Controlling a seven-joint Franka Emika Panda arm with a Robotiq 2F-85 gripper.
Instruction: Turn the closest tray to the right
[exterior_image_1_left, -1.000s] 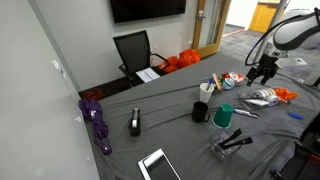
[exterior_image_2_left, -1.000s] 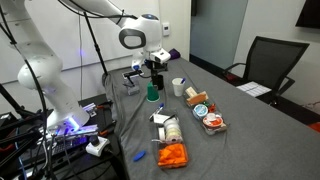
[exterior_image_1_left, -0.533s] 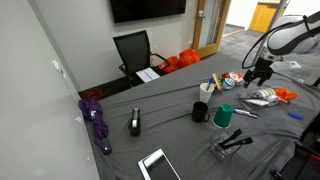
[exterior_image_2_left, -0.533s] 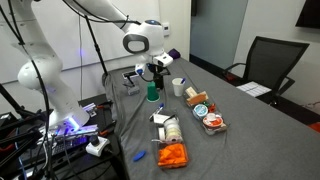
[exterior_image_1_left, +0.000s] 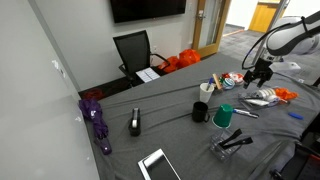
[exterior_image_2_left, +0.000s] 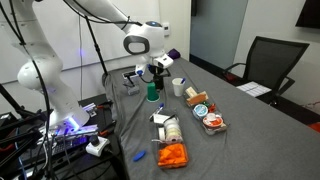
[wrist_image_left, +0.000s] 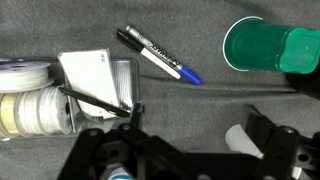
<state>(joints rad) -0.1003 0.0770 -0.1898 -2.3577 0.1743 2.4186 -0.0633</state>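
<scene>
The claw (exterior_image_2_left: 157, 72) has edged slightly over, still moving, jaws wide and empty, beside the green cup (exterior_image_2_left: 153, 93). The tray (exterior_image_2_left: 165, 127) sits unturned nearer the table's (exterior_image_2_left: 250, 135) end edge.

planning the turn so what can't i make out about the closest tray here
Tray, wrist view: left end cut off by the frame edge, lower side hidden behind the gripper.
Tray contents: too small in exterior view 1.
Green cup, wrist view: cut off by the right edge.
</scene>
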